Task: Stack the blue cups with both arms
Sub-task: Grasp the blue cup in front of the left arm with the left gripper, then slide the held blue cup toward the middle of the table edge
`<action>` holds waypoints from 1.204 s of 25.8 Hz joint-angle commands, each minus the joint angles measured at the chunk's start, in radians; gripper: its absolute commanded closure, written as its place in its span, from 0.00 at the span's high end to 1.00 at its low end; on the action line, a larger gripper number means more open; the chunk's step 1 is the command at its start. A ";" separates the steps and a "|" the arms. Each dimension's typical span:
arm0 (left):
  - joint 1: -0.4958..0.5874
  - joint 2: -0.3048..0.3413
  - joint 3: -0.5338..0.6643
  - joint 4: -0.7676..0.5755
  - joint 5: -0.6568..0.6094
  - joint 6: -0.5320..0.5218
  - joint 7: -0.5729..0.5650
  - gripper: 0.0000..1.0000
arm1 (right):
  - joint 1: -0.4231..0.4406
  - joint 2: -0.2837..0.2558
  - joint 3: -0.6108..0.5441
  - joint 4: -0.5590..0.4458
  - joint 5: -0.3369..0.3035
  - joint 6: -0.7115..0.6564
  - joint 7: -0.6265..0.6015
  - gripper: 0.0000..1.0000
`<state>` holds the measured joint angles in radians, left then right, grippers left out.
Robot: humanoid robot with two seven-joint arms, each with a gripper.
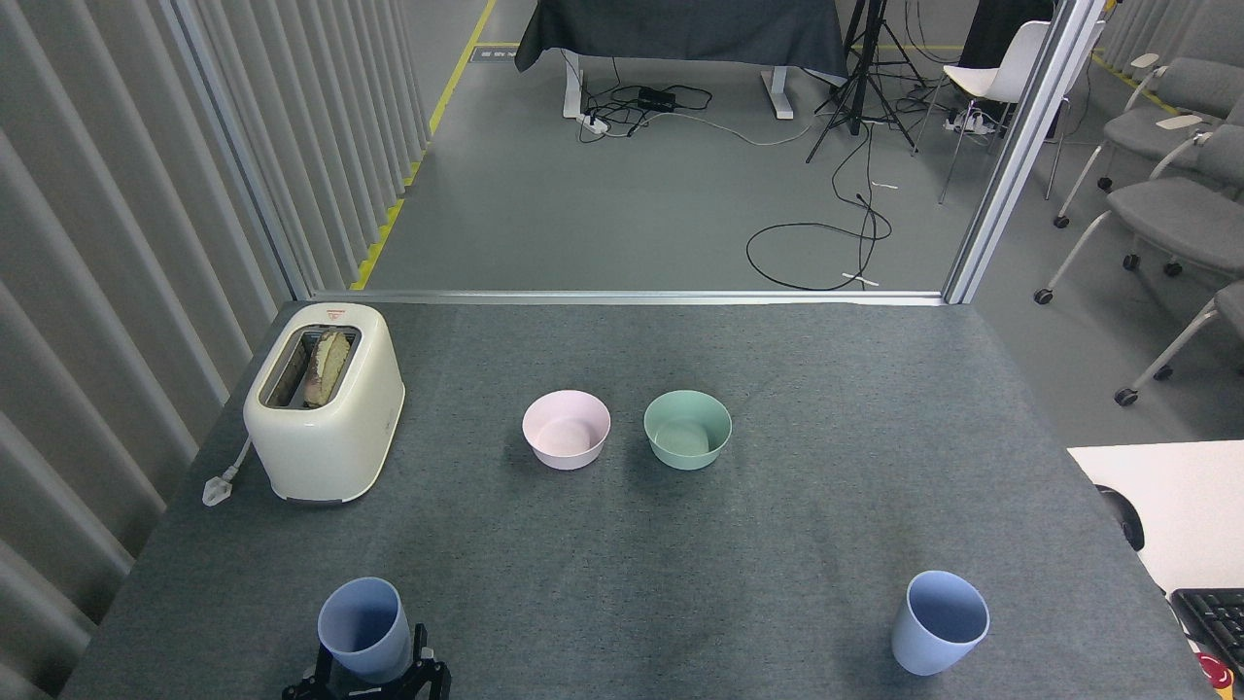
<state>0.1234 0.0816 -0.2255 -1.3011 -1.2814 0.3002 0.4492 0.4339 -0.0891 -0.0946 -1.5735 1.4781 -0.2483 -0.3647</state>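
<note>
The left gripper (369,671) pokes in at the bottom edge of the head view, only its black fingers (420,653) showing. They stand spread on either side of the base of the left blue cup (363,629), which sits between them; whether the fingers touch the cup wall cannot be told, so the gripper reads as open around it rather than clamped.

Far beyond the gripper and to its left stands a cream toaster (324,401) with a slice of bread (325,367) in its slot. The toaster's plug (220,483) lies on the grey tabletop (777,544) beside it. None of this stands between the gripper and the cup.

Ahead of the gripper and to its right, near the middle of the tabletop, a pink bowl (567,429) and a green bowl (687,428) sit side by side, close but apart, both upright and empty.

Well to the right of the gripper, near the front edge, the second blue cup (939,622) stands upright with its mouth up. The stretch of tabletop between the two cups is bare cloth.

At the far right a white desk (1166,496) with a keyboard corner (1213,617) adjoins the tabletop. The right gripper is out of the view.
</note>
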 commanded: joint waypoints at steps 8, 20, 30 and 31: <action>-0.022 0.003 0.000 0.020 -0.001 -0.003 0.000 0.60 | 0.000 0.000 0.003 0.006 0.001 0.000 0.000 1.00; -0.028 -0.006 -0.147 -0.043 -0.023 -0.062 0.002 0.51 | -0.001 0.000 0.012 0.006 0.001 0.001 0.000 1.00; -0.123 -0.181 -0.348 0.143 -0.199 -0.059 0.009 0.51 | -0.001 0.000 0.010 0.004 0.002 0.001 0.000 1.00; -0.126 -0.183 -0.350 0.154 -0.199 -0.059 0.009 0.51 | -0.001 0.000 0.010 0.006 0.002 0.001 0.000 1.00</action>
<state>0.0122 -0.0808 -0.5424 -1.1912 -1.4526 0.2370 0.4570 0.4326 -0.0890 -0.0835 -1.5681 1.4802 -0.2468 -0.3652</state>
